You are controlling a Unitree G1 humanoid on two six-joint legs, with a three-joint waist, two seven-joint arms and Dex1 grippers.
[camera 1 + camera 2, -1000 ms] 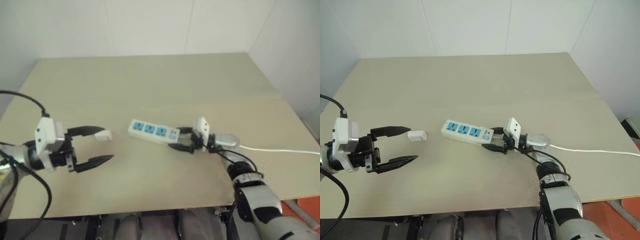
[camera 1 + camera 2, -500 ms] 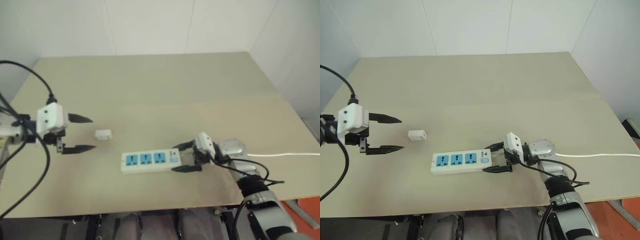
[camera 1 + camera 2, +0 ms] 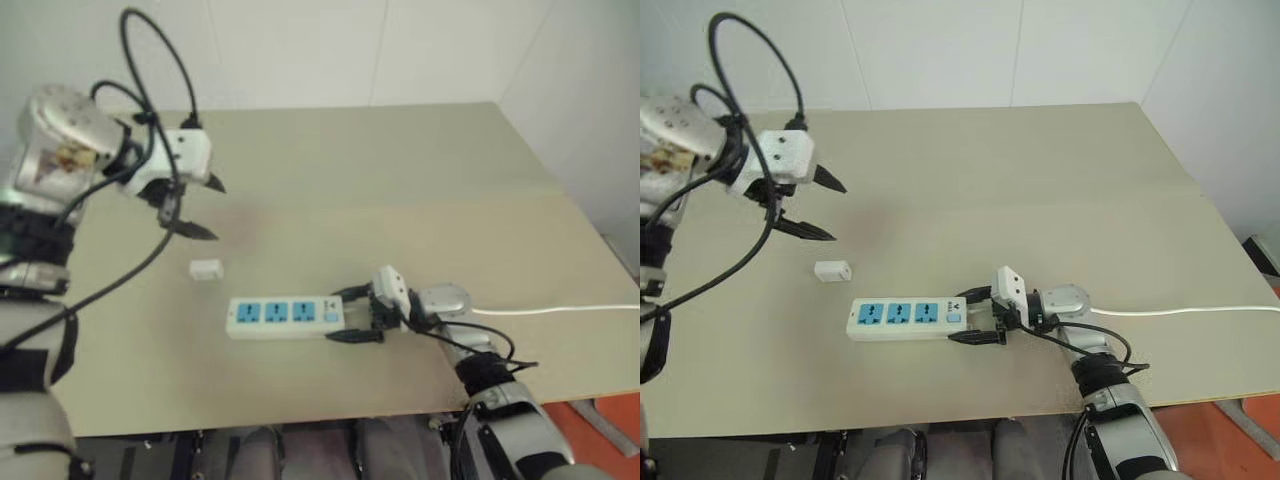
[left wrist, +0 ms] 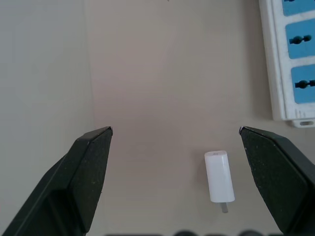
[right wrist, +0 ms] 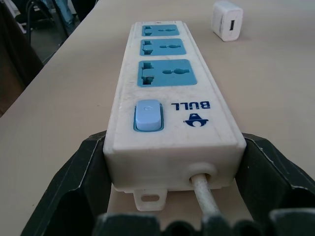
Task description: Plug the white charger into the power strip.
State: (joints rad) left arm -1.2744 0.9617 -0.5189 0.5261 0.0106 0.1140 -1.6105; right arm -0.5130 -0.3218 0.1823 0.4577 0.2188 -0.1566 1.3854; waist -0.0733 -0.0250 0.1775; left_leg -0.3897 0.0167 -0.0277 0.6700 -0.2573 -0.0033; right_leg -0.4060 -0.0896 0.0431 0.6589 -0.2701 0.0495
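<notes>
Your right gripper (image 3: 975, 315) clamps the long white three-socket power strip (image 3: 905, 317) mid-frame to steady it; left gripper (image 3: 810, 205) hangs spread, upper left, above the small white boxy charger (image 3: 832, 270).

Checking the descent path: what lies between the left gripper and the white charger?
Nothing: in the left eye view only bare table separates the open left gripper from the white charger.

Lighting even and diffuse; soft faint shadows on the beige matte worktop (image 3: 1040, 180); left-eye view hazier.

Beige table (image 3: 1040, 180) against white paneled walls (image 3: 940, 50).
</notes>
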